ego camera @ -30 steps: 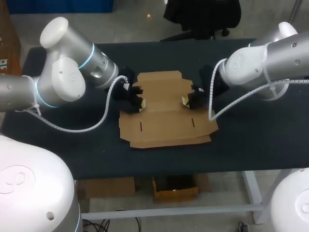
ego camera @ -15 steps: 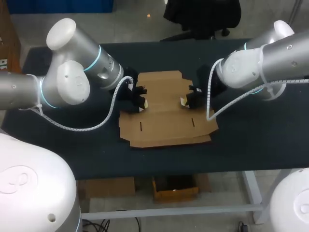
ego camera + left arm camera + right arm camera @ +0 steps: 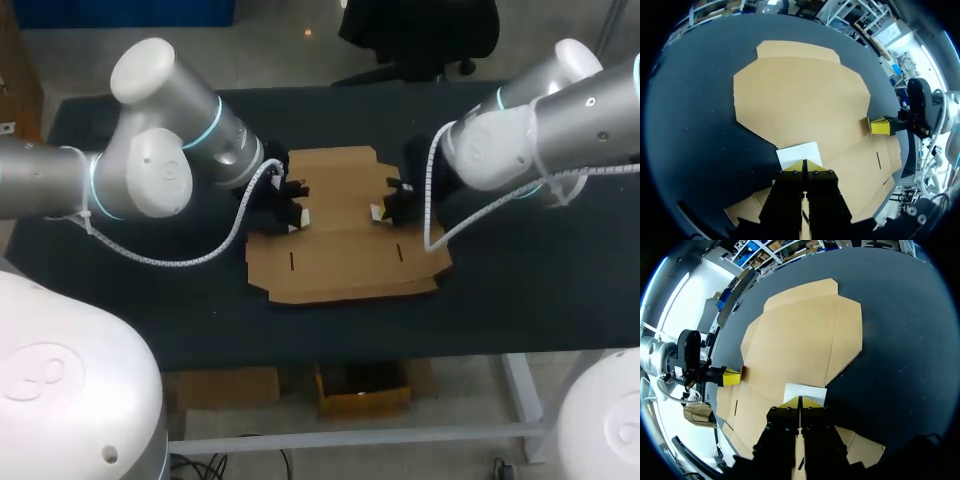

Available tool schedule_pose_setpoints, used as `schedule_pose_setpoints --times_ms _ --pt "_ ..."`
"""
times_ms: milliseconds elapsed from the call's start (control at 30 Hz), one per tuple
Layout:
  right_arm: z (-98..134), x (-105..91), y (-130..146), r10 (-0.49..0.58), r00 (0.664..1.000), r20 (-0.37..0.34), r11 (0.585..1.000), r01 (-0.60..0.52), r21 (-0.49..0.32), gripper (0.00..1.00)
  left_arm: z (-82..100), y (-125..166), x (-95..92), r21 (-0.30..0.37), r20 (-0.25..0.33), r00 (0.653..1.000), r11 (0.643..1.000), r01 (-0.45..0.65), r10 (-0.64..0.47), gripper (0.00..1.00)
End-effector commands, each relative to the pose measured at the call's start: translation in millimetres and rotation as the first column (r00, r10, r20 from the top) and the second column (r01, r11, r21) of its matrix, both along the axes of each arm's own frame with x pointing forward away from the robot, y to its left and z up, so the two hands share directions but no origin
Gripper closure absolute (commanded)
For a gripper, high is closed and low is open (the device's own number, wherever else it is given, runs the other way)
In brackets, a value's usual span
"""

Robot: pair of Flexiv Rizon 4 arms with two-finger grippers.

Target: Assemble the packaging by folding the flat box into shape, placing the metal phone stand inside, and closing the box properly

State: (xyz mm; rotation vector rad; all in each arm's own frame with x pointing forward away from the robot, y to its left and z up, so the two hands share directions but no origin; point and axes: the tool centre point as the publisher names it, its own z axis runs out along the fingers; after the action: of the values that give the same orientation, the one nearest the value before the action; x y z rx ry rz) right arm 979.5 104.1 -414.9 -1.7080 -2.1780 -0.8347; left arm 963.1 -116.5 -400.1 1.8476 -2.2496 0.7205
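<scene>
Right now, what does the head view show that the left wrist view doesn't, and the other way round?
Only the head view: the left arm and the right arm whole, coming in from their sides, and the whole outline of the flat box. Only the left wrist view: that the yellow tips of the left end effector are pressed together, touching the edge of a white flap. Both: the flat box lying on the dark table, with the right end effector at its opposite side.
</scene>
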Motion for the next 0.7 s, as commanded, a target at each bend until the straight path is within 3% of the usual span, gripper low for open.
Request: schedule_pose_setpoints --times_ms 33,467,700 --pt "-6.9 3.0 4.3 -0.007 1.000 -0.006 1.000 0.007 -0.021 1.00 -4.0 -6.9 2.5 0.037 -0.003 1.000 0.999 -0.015 0.015 1.00" --pt "-16.1 4.8 8.5 -0.026 0.999 -0.025 0.996 0.024 -0.083 1.00 -8.7 -6.5 3.5 0.099 -0.019 0.998 0.993 -0.057 0.059 1.00" --pt "-6.9 -0.1 3.6 -0.045 0.999 -0.016 0.997 0.044 -0.070 1.00 -4.8 -2.5 2.7 0.106 -0.019 0.998 0.992 -0.061 0.064 1.00"
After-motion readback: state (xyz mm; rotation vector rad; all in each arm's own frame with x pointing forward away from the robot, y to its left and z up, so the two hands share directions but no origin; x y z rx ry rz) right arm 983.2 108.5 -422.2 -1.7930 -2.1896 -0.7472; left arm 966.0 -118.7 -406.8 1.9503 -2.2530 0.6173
